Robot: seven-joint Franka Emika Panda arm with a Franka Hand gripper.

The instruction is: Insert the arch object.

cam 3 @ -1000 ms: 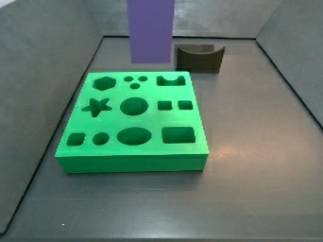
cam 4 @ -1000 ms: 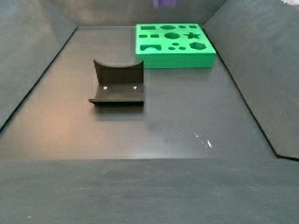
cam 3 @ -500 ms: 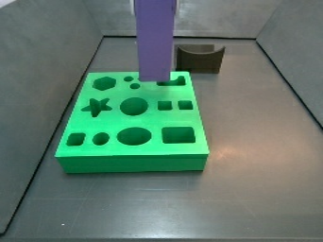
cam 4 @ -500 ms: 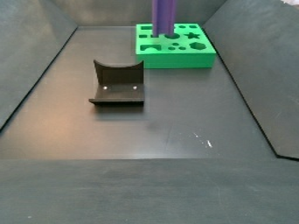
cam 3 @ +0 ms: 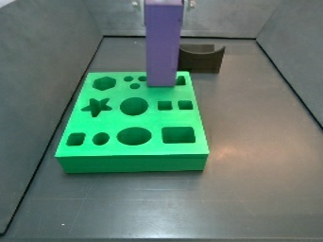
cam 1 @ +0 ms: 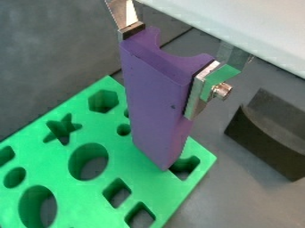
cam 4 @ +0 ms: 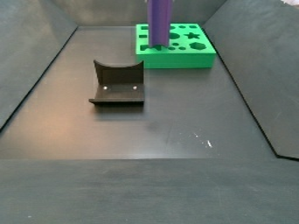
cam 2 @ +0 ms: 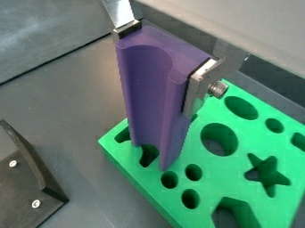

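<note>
The gripper (cam 1: 167,67), above the green board's (cam 3: 76,161) far edge, pinches the arch object (cam 3: 161,43) upright. Half a second ago its foot hung higher; now it is at the board's top, only partly over the arch-shaped recess (cam 1: 183,166), so insertion appears not yet begun.

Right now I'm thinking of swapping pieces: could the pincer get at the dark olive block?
Probably not yet: the pincer is shut on the purple arch object, upright over the green board. The dark olive block stands uncovered behind the board, so the way looks free once it lets go.
</note>
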